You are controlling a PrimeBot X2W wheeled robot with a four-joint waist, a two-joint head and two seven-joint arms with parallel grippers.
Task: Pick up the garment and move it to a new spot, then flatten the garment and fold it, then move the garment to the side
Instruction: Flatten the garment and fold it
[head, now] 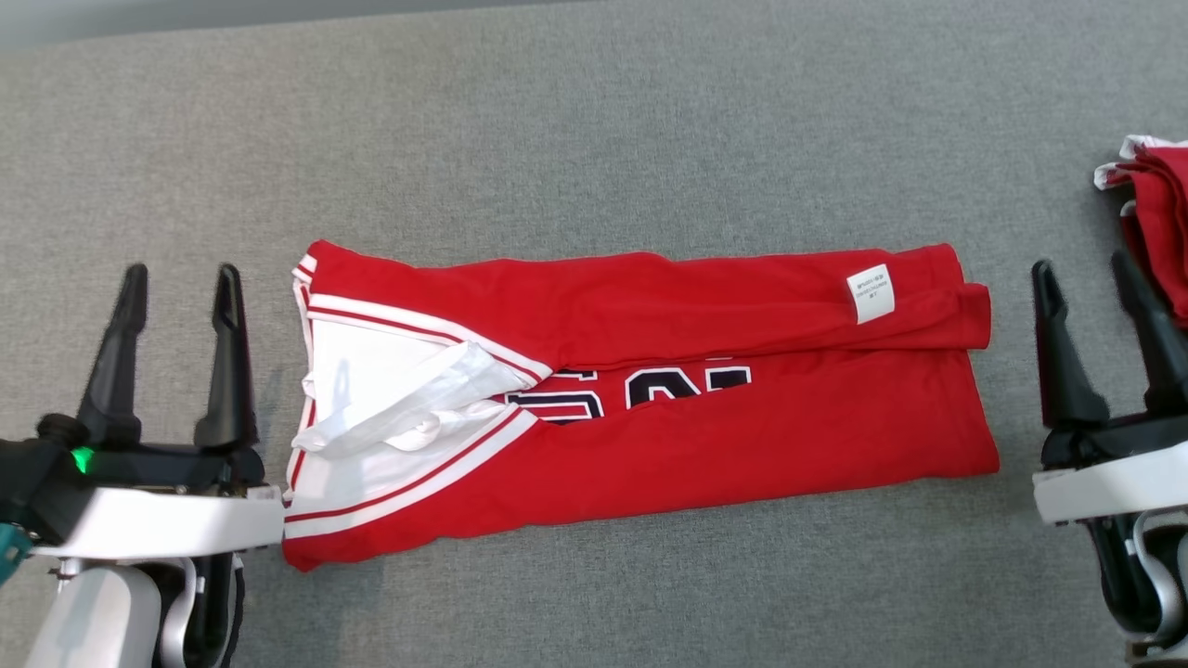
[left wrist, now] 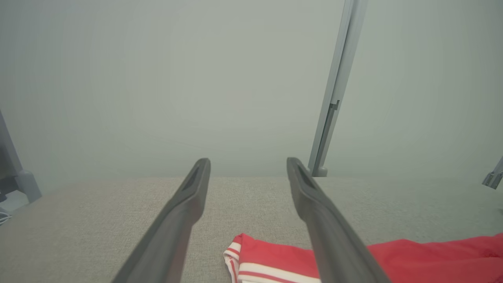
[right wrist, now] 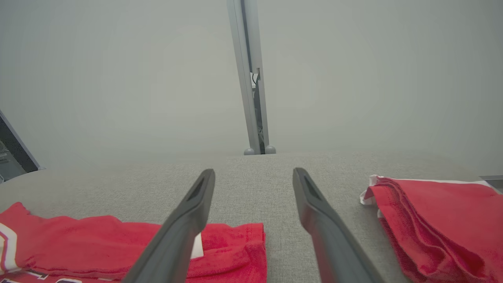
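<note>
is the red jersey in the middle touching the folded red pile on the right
Apart. The head view shows bare grey mat between the jersey and the folded red pile; the right wrist view shows the same gap.

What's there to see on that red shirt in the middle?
The red jersey looks like soft knit, with white-and-red striped trim, dark white-edged numbers partly hidden by a fold, and a white label near its right end. Folded lengthwise into a long band, it lies flat on the grey fabric surface.
</note>
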